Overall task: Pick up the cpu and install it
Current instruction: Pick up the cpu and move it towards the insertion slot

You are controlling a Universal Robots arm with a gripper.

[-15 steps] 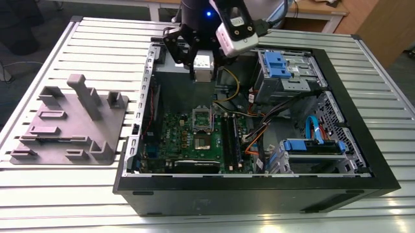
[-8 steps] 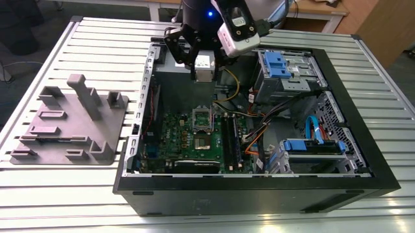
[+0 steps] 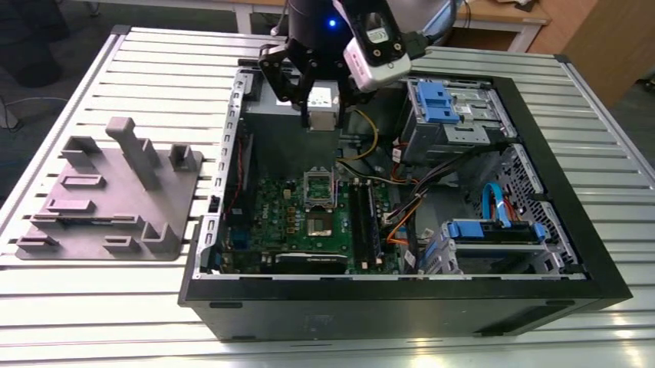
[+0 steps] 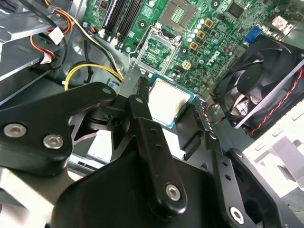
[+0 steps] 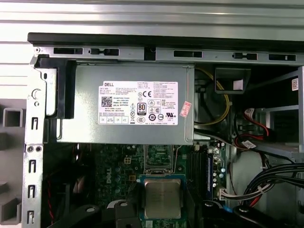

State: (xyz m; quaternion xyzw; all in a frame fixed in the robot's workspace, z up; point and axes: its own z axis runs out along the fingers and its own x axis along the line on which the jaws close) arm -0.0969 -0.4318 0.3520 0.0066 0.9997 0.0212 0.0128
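My gripper (image 3: 322, 106) hangs above the far end of the open computer case (image 3: 573, 230), shut on the cpu (image 3: 322, 101). In both wrist views the cpu (image 4: 166, 101) (image 5: 162, 198) is a flat square chip with a pale silver top and a green rim, held level between the black fingers (image 4: 141, 102). Under it and a little nearer lies the green motherboard (image 3: 297, 222) with its open socket (image 3: 319, 189) (image 4: 157, 50) (image 5: 159, 156), whose metal frame is flipped up. The chip is well clear of the board.
A grey power supply (image 5: 123, 104) sits at the case's far end under the gripper. A black fan (image 4: 261, 80), blue drive bays (image 3: 440, 100) and loose cables (image 3: 409, 207) crowd the case. A grey moulded tray (image 3: 113, 199) stands on the slatted table at the exterior view's left.
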